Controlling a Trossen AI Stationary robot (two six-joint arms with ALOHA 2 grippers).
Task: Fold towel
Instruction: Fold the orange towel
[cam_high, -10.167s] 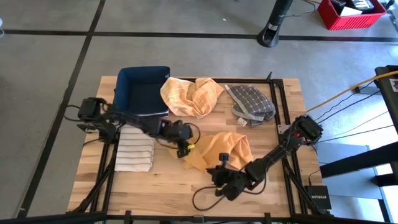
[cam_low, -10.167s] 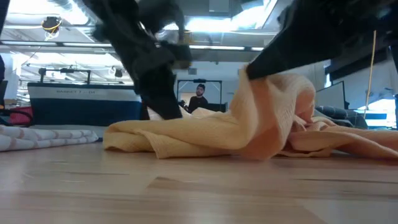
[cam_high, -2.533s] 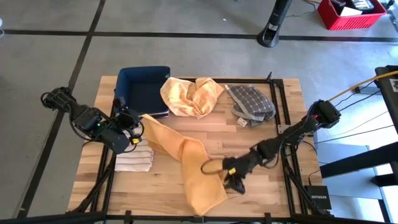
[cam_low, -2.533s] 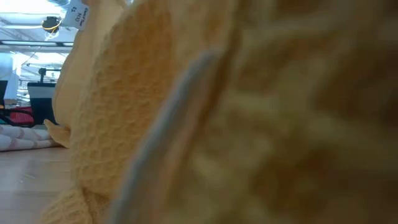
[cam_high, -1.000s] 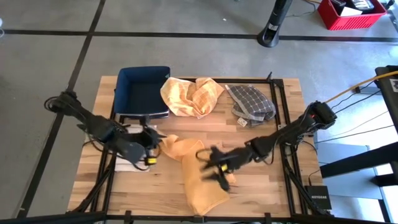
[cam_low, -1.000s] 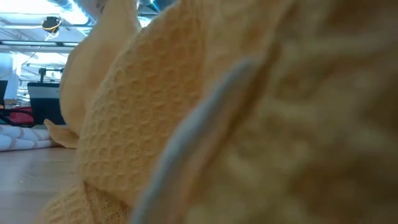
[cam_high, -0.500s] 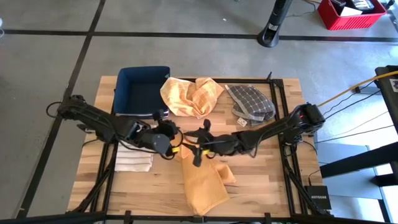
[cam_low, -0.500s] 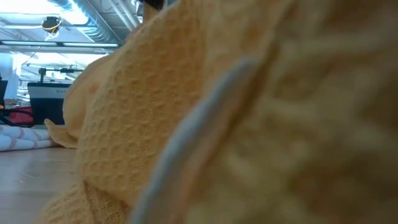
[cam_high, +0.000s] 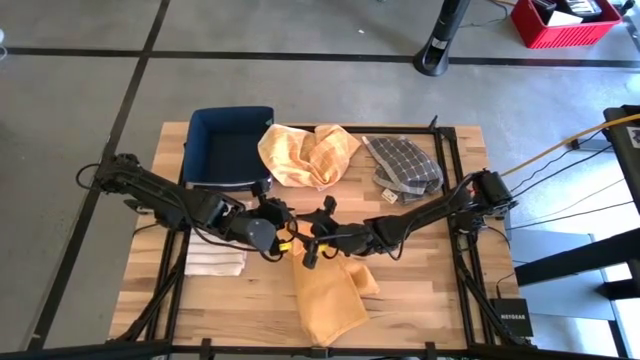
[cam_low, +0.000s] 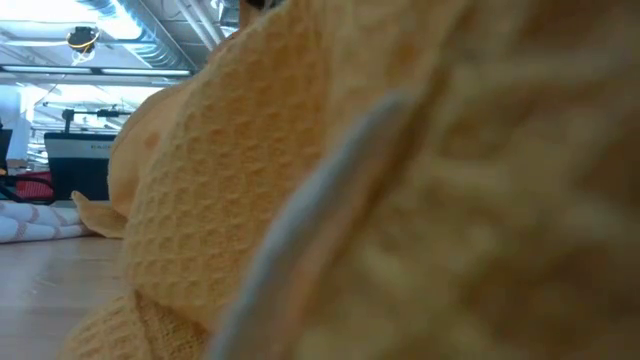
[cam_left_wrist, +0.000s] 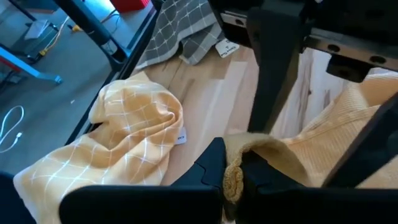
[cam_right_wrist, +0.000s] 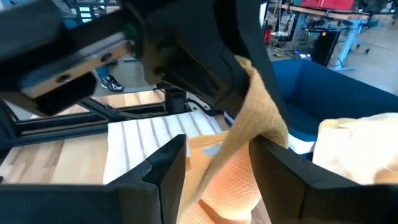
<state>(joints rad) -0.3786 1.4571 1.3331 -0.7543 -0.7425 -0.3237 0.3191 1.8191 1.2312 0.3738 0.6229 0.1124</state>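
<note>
Pinching the orange towel (cam_high: 325, 290) mid-worktop with one end effector.
My left end effector (cam_high: 283, 240) is clamped on its corner; my right end effector (cam_high: 312, 243), fingers apart, straddles the same fold.

High view: illumination is even and diffuse from overhead; shadows under the arms on the worktop (cam_high: 420, 290) are soft and short, with no glare. Low view: the orange towel (cam_low: 420, 200) fills most of the frame and is strongly out of focus at right; its weave resolves only at centre left. Bright ceiling lights show at upper left. Wrist views: the near dark fingers are blurred, and the background is moderately sharp and well lit.
</note>
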